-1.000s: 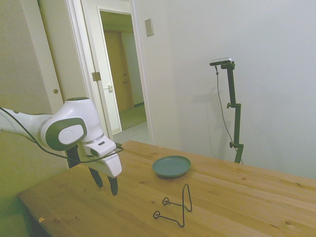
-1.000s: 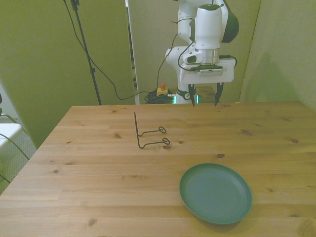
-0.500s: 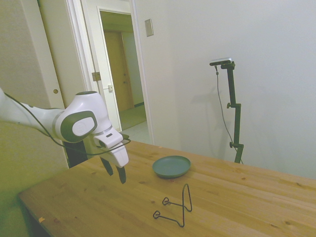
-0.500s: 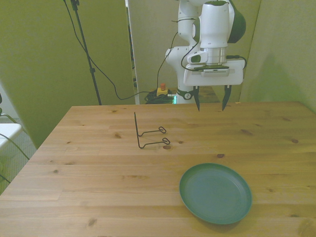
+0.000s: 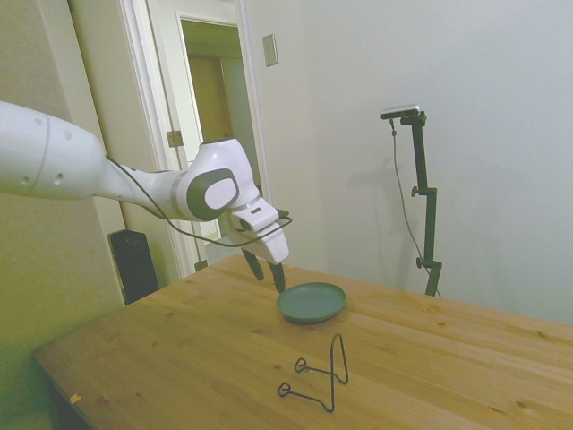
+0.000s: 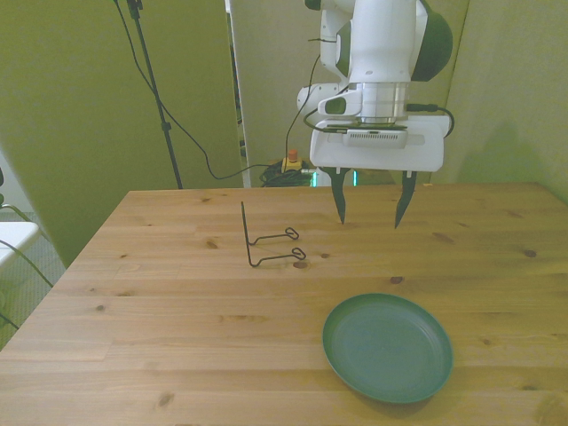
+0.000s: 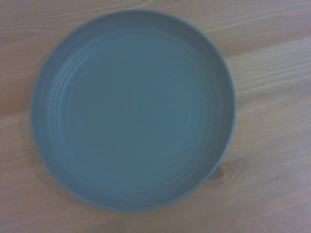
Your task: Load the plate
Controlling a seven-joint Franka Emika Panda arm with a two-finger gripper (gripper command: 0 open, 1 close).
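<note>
Teal plate [image 6: 388, 347] lies whole and bare; open claw [image 6: 368, 211] hangs above

Plate [image 6: 388, 348] showing dull grey-green teal, matte and plain, with faint concentric rings visible in the wrist view. Table [image 6: 160, 319] showing warm honey pine with darker knots and grain lines. Wire stand [image 6: 264, 240] showing thin black. Gripper [image 6: 369, 211] showing white body, dark fingers.

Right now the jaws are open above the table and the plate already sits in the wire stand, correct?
Not quite. The plate lies flat on the table, apart from the wire stand, as the front view shows. The gripper jaws are open above the table.
</note>
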